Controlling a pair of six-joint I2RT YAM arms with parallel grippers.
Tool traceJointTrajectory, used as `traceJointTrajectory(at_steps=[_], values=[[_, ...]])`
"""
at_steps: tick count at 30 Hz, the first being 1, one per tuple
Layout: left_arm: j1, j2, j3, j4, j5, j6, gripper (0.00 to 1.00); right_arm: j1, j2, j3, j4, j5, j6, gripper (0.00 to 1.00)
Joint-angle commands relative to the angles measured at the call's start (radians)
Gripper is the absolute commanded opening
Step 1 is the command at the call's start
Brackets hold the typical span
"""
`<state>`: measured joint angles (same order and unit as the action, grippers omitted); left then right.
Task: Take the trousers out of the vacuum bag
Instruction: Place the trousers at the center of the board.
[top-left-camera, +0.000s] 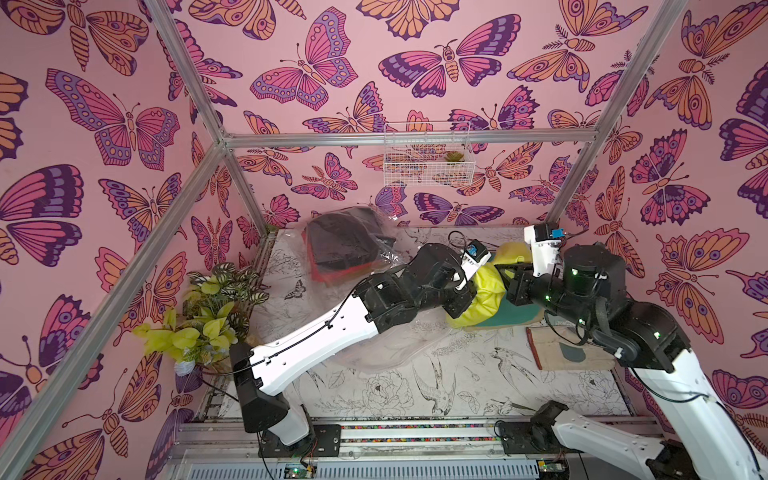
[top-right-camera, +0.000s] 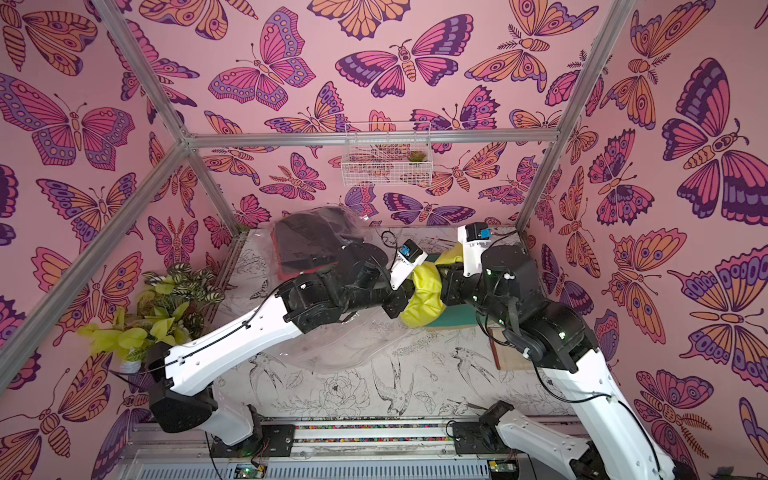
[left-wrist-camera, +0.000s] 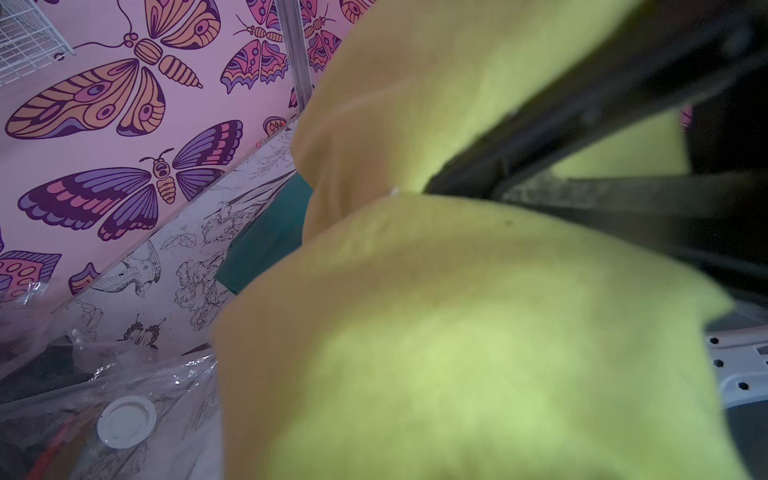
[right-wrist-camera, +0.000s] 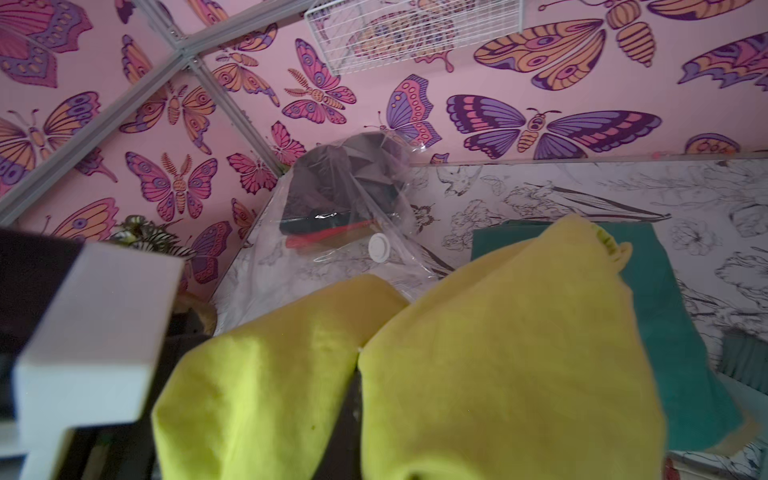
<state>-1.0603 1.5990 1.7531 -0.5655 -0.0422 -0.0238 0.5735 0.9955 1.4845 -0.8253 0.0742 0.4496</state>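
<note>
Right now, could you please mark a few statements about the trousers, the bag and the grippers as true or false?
1. Both the left gripper and the right gripper are shut on the yellow trousers. True.
2. The teal trousers are inside the vacuum bag. False: they lie outside it on the table, under the yellow pair.
3. Black trousers and red trousers are inside the bag. True.
4. The wire basket holds folded cloth. False: it holds a small plant.
</note>
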Motion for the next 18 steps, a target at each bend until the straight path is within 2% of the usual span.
traceJointTrajectory(at_steps=[1, 9, 18], values=[[0.016, 0.031, 0.073, 0.097, 0.021, 0.069, 0.00, -0.068, 0.020, 0.019, 0.113, 0.072, 0.030, 0.00], [0.080, 0.196, 0.267, 0.096, 0.009, 0.122, 0.00, -0.314, 0.115, 0.059, 0.210, -0.142, 0.053, 0.00], [0.178, 0.392, 0.535, 0.091, 0.000, 0.123, 0.00, -0.423, 0.239, 0.115, 0.333, -0.205, 0.035, 0.00]])
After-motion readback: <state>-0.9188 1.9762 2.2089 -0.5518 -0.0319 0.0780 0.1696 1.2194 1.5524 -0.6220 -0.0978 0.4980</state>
